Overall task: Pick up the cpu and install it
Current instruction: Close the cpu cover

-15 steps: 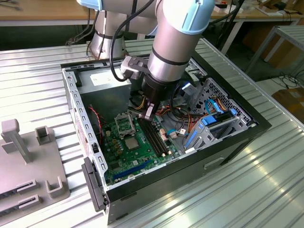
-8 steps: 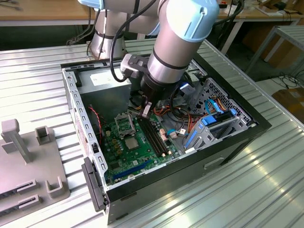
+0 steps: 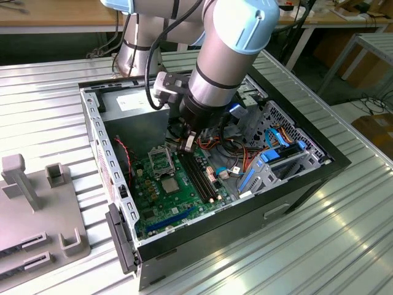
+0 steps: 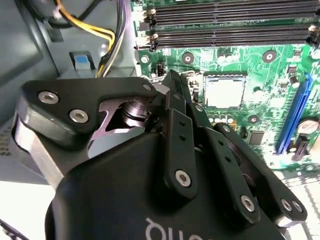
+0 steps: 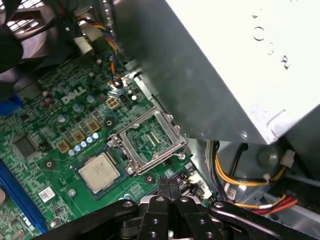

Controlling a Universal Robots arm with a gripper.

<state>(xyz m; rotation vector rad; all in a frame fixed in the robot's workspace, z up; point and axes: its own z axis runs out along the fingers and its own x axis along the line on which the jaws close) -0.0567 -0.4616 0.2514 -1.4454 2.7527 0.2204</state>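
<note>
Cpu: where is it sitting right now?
In the first wrist view, the cpu lies flat in its socket on the green motherboard, directly beside the socket's open metal frame.

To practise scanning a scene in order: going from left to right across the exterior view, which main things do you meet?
grey fixture → case side wall → cpu → memory slots → blue drive bracket

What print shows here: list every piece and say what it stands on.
White lettering on the green circuit board: a maker's mark, not quoted.
Small white sticker on that board: too small.
Raised marks on the big grey metal power-supply box: partial, unreadable.
White letters on the black pincer body: cut off.
</note>
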